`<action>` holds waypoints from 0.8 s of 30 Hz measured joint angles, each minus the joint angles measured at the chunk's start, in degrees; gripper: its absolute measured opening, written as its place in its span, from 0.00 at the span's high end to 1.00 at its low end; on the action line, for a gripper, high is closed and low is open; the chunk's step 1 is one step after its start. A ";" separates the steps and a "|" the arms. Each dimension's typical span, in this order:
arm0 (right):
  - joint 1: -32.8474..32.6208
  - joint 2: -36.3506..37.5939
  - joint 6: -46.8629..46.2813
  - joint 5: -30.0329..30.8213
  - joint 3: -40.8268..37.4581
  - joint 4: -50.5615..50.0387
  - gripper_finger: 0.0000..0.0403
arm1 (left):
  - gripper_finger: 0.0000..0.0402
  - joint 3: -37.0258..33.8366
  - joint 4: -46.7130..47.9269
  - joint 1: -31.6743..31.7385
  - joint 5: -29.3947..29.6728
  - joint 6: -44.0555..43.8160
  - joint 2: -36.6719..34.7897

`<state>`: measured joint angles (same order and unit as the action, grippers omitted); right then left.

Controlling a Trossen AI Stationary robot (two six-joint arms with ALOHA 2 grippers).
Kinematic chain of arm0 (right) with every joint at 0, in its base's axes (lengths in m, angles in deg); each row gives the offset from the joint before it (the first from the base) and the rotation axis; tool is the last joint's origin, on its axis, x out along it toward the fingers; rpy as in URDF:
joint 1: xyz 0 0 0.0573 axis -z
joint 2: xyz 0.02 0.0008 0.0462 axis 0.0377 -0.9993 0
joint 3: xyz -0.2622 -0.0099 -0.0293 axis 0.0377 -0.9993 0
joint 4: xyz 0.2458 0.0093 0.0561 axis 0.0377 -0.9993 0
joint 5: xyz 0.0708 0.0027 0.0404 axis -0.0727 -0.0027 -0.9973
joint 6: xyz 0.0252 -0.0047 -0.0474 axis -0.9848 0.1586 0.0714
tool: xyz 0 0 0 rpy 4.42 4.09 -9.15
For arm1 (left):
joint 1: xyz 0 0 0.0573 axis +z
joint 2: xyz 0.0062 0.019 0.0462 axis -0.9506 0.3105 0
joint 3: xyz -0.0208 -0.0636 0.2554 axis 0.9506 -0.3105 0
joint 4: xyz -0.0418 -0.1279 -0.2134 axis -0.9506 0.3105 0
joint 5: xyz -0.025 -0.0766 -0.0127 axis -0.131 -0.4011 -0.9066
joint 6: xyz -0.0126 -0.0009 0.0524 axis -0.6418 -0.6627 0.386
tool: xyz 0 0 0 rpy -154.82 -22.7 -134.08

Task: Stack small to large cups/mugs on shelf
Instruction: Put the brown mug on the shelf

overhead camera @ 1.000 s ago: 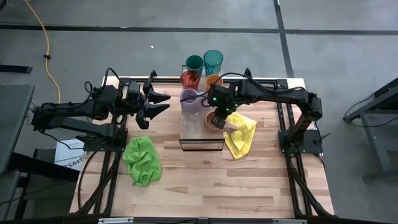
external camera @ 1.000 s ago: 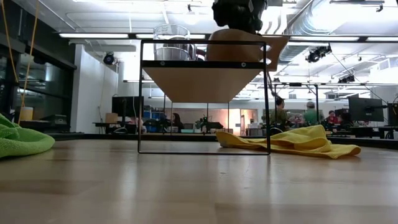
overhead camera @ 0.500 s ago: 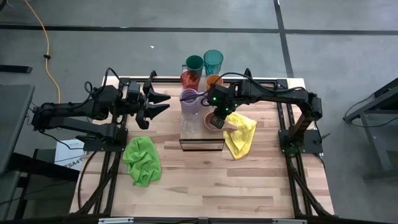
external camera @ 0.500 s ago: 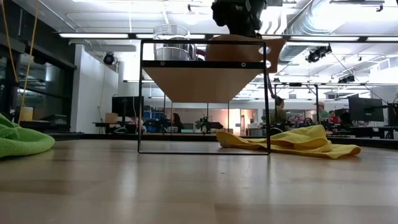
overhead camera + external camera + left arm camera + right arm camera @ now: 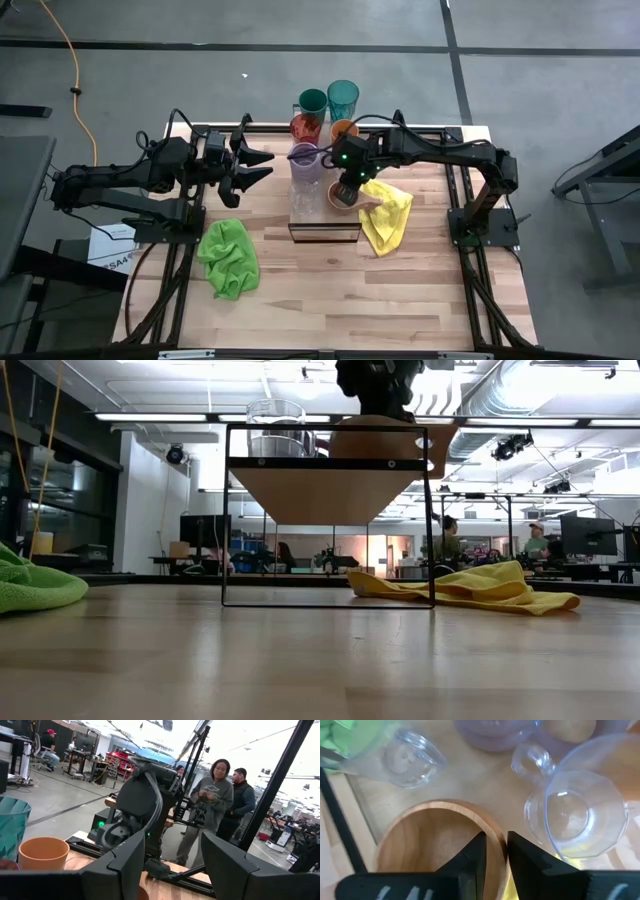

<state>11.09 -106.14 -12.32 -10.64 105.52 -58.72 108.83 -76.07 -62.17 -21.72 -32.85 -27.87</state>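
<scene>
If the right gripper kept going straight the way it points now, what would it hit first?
Probably the tan mug on the shelf. The right gripper points down at it, its fingers either side of the mug's rim; depth is hard to judge.

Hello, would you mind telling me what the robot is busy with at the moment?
It is arranging cups on the small shelf in the middle of the table. The right end effector is above the tan mug on the shelf, its fingers straddling the rim with a narrow gap between them. A clear glass and a lavender mug also sit on the shelf. More cups wait behind it, including a teal tumbler. The left end effector waits open at the table's left side.
</scene>
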 joint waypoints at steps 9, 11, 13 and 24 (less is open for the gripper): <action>-0.12 0.11 6.56 -0.01 7.77 -2.17 0.83 | 0.55 0.00 -0.02 -0.02 0.00 0.00 0.00; -0.45 0.14 8.49 0.18 9.60 -4.07 0.83 | 0.55 0.00 0.00 0.00 0.00 0.00 0.00; -1.09 0.79 9.94 0.73 10.24 -6.61 0.83 | 0.55 0.00 0.00 -0.01 0.00 0.00 0.00; -6.07 23.68 0.18 4.90 -13.82 -10.35 0.98 | 0.55 0.00 0.00 -0.02 0.94 0.00 -0.02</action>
<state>5.02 -82.46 -12.14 -5.74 91.70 -69.07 108.83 -76.07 -62.20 -20.78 -32.85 -27.90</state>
